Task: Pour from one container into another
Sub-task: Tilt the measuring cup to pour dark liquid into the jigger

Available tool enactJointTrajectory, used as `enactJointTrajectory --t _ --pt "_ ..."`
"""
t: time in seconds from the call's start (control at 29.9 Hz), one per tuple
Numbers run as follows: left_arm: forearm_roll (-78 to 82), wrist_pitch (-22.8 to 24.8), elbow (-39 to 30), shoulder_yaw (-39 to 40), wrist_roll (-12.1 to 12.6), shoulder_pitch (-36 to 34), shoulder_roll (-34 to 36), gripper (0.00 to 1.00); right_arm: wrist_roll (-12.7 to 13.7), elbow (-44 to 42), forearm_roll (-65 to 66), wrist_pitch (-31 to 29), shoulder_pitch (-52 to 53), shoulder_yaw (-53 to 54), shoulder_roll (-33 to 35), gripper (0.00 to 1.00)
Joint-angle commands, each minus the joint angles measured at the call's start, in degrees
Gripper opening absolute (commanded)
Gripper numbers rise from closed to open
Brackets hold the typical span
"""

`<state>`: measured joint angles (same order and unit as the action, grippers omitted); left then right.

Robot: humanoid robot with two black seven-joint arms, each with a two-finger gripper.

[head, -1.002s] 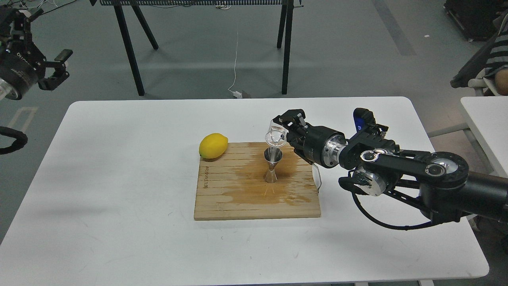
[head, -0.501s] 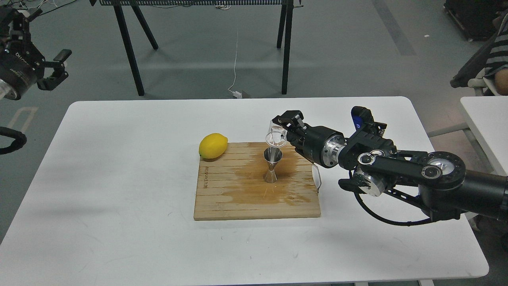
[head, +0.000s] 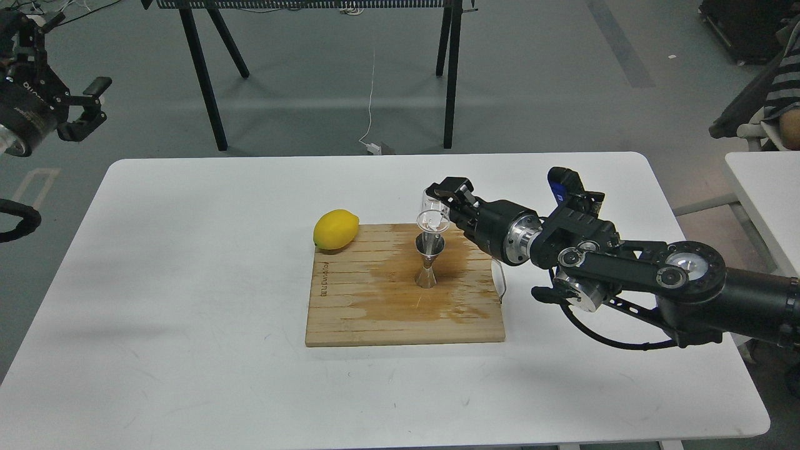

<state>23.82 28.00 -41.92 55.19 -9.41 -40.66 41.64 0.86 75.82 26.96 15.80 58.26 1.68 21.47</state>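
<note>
A small clear glass cup [head: 432, 214] is tipped steeply, its mouth pointing down and left just above the top cone of the steel jigger [head: 429, 261]. My right gripper [head: 445, 201] is shut on the cup, reaching in from the right. The jigger stands upright on a wooden board [head: 350, 312], in the middle of a dark wet patch. Far off at the upper left, beyond the table, my left gripper [head: 92, 106] hangs open and holds nothing.
A yellow lemon [head: 336, 229] rests at the board's back left corner. The board lies on a white table [head: 187, 281]. A black-legged table stands behind, and a second white table edge [head: 762, 194] is at the right.
The right gripper has rolled the cup further over and brought its mouth slightly lower and closer to the jigger. The left gripper has barely shifted.
</note>
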Motion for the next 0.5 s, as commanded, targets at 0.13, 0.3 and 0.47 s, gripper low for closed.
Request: enactJointTrajectory --t 0.13,0.3,0.47 --pt "0.0 0.0 0.0 0.09 0.0 -0.03 0.11 0.99 -0.94 -0.5 1.07 0.02 0.02 -0.36 -0.29 0.2" --pt "0.0 0.0 0.0 0.0 0.0 0.06 0.02 0.99 -1.74 -0.76 2.31 0.37 0.37 -2.03 -0.38 0.2" --pt "0.0 0.0 0.0 0.0 0.0 -0.03 0.11 0.99 -2.26 -0.67 3.27 0.37 0.45 -2.12 -0.38 0.2"
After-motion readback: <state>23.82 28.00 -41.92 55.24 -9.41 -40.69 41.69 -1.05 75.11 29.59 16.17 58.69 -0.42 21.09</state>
